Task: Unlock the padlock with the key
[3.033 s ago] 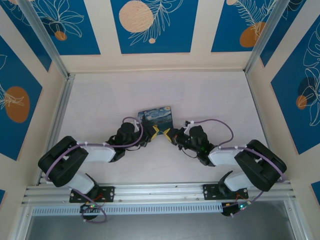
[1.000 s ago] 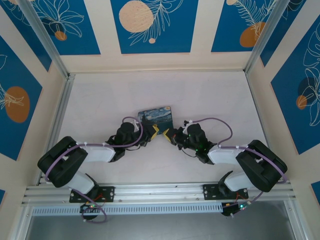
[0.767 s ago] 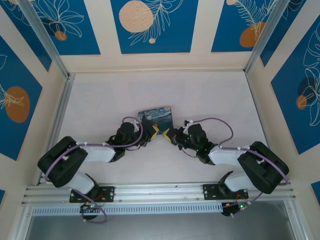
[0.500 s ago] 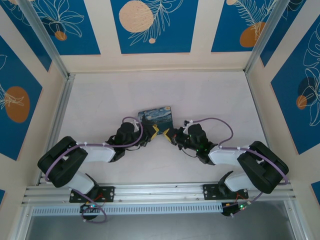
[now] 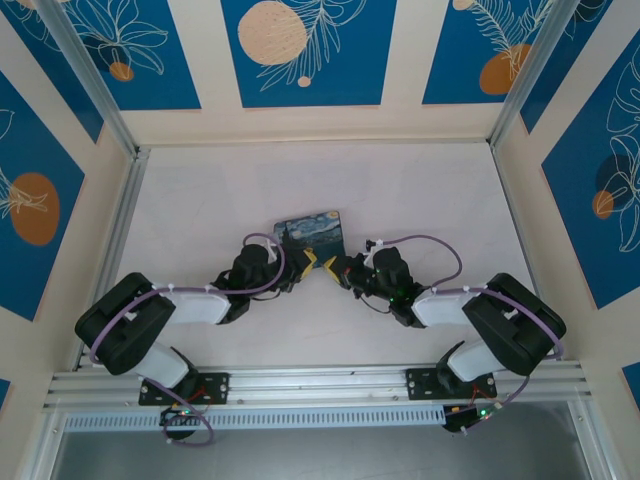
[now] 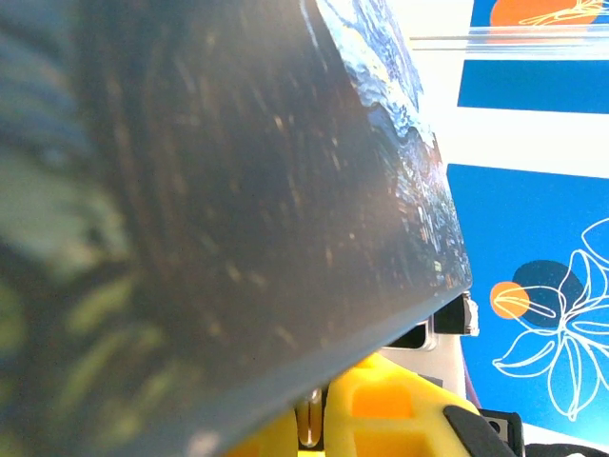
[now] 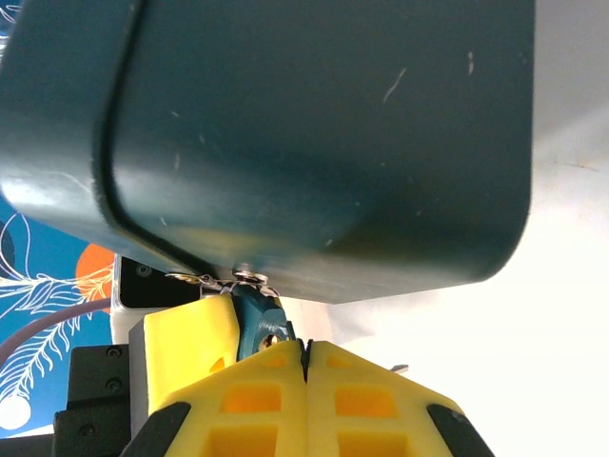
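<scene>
The padlock [image 7: 253, 316] is a small teal body with its keyhole facing my right gripper [image 7: 304, 348]. Its silvery shackle hooks into the hasp under the painted tin [image 7: 285, 133]. My left gripper [image 6: 314, 421] is shut on the padlock, and a strip of metal shows between its yellow fingers [image 6: 390, 409]. One left finger [image 7: 186, 341] presses the padlock's side. My right gripper is shut, with a thin dark edge of the key pinched between its tips, just right of the keyhole. In the top view the left gripper [image 5: 307, 261] and right gripper [image 5: 335, 267] meet at the tin's near edge.
The blue-and-yellow painted tin [image 5: 310, 231] lies mid-table and looms close over both wrist cameras. A small grey metal sliver [image 7: 397, 367] pokes out beside my right finger. Pale table [image 5: 420, 200] surrounds the tin, and patterned walls [image 5: 300, 50] enclose it.
The right arm has crept slightly left toward the tin and the left gripper. The left arm has stayed put, and the tin has shifted slightly left.
</scene>
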Motion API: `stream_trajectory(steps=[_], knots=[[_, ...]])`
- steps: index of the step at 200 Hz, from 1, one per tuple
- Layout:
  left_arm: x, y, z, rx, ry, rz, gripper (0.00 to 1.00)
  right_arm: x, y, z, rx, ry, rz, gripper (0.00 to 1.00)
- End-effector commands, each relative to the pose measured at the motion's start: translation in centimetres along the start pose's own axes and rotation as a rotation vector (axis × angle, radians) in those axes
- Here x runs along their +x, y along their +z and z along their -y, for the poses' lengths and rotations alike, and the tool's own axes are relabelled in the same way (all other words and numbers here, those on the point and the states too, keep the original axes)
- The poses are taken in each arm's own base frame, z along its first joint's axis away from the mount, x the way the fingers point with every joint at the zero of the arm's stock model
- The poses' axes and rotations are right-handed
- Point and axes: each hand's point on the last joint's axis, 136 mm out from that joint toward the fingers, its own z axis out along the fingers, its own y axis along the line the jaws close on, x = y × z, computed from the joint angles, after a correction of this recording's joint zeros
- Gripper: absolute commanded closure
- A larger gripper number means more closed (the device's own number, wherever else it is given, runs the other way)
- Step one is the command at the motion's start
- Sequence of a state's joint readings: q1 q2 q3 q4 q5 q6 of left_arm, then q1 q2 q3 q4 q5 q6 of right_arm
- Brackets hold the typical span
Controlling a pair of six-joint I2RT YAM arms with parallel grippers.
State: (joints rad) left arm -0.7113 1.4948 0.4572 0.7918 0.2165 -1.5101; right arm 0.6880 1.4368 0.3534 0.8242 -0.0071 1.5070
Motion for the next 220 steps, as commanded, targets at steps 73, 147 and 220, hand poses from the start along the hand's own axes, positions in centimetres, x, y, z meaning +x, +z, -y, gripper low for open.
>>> stream_trajectory(steps=[73,147,220], knots=[[-0.1,-0.2,1.7,0.051,0.016,0.003,1.0,0.0,-1.0,-1.6,-0.026,-0.048,0.009,1.0],[-0.1,-0.2,2.1,0.054,0.023,0.002,1.0,-0.1,-0.8,-2.0,-0.025,-0.051,0.007,1.0],[-0.1,-0.2,2.5,0.066,0.015,0.0,1.0,0.1,0.1,-1.6,-0.028,-0.032,-0.009,1.0]])
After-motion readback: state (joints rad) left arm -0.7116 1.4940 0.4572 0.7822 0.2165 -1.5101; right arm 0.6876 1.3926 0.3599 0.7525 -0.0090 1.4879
